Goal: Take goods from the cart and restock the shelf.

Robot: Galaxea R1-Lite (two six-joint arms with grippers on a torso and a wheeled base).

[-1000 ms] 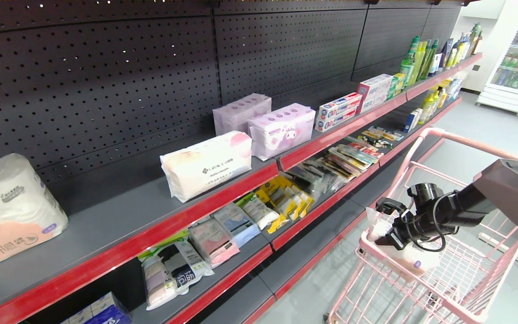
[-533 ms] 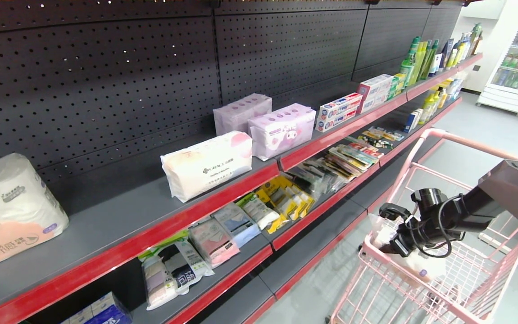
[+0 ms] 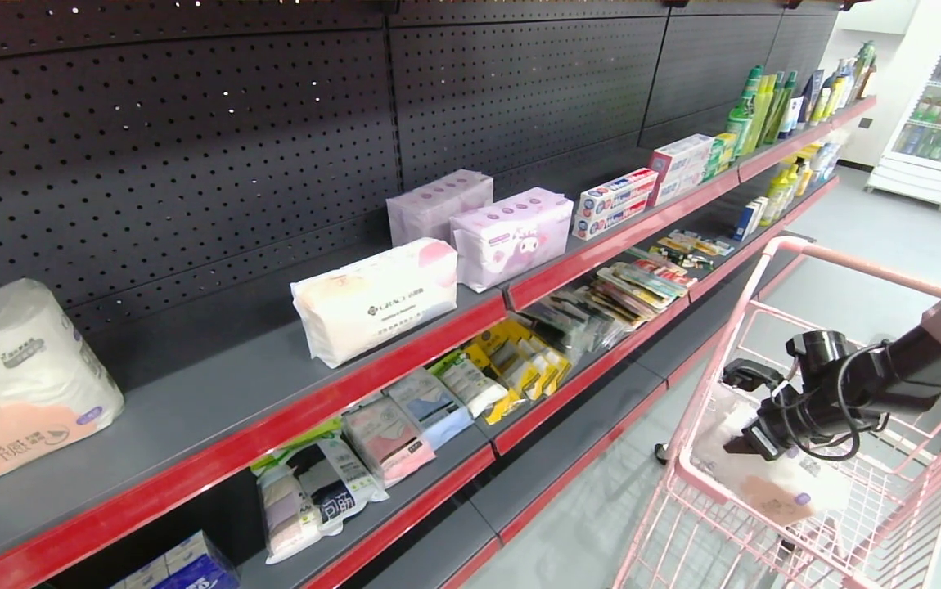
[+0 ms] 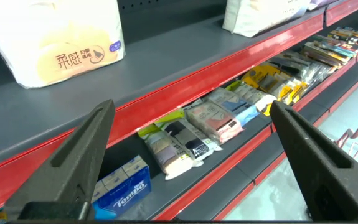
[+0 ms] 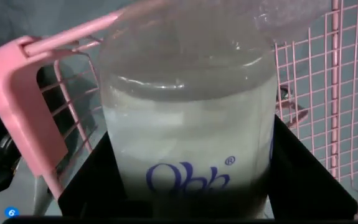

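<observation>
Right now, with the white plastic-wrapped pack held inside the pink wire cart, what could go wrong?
1. The white plastic-wrapped pack looks soft and bulges between the jaws of the right gripper. Its smooth film may slip out during the lift.
2. The rim of the pink wire cart lies close beside the pack, so the pack could catch on it when raised.

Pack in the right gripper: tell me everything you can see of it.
The pack is a soft white bundle in clear plastic wrap, with a peach patch, a small purple dot and blue print. It sits clamped between the right gripper's fingers, inside the pink cart at a corner of its basket.
</observation>
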